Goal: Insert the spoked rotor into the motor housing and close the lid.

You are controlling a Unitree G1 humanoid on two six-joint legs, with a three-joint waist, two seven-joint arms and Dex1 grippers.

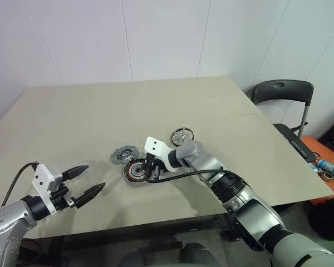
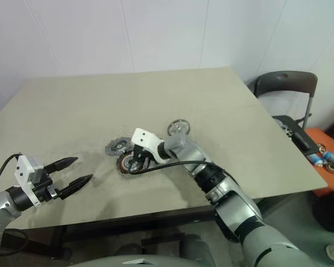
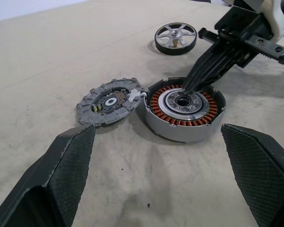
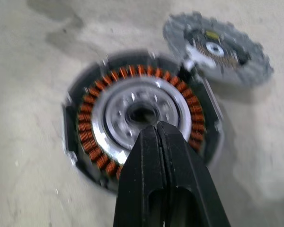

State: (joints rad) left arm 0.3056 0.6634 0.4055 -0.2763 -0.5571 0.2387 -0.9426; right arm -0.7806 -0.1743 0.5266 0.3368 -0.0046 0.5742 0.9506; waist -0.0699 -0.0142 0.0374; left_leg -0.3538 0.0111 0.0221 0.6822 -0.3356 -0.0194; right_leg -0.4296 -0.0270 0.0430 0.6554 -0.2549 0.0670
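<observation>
Over the middle of the counter (image 1: 72, 105), the right gripper (image 4: 156, 126) is seen with its two black fingers (image 3: 203, 71) pressed fully together, nothing held between them; the joined tips are pointed down and leftward at the silver centre ring of the motor housing (image 3: 183, 109), at or just above it; contact cannot be told. The motor housing is set upright on the counter, its ring of copper-orange windings exposed around a dark centre hole. Just to its left, touching or nearly touching its wall, the lid (image 3: 109, 100) is laid flat, a dull-grey notched disc with dark slots around a pale hub. The spoked rotor (image 3: 175, 38) is found farther back and to the right of the housing, apart from it, lying flat with its shiny spokes and hub turned up. At the near left of the counter, well apart from all three parts, the left gripper (image 1: 84, 182) is held with its fingers spread wide and empty, aimed rightward toward the housing. Beyond the counter's far right corner, a dark chair (image 1: 283, 92) is placed.
</observation>
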